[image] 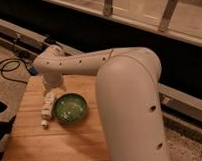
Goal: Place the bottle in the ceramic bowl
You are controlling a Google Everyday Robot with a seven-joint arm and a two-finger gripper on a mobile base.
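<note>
Arm bends down over the tabletop. Gripper sits at the upper end of the bottle, jaws spread wide; contact cannot be told. Bottle lies just beside the ceramic bowl.

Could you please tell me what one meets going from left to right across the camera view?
Black cable → bottle, with the gripper over its far end → ceramic bowl → robot's bulky arm.
</note>
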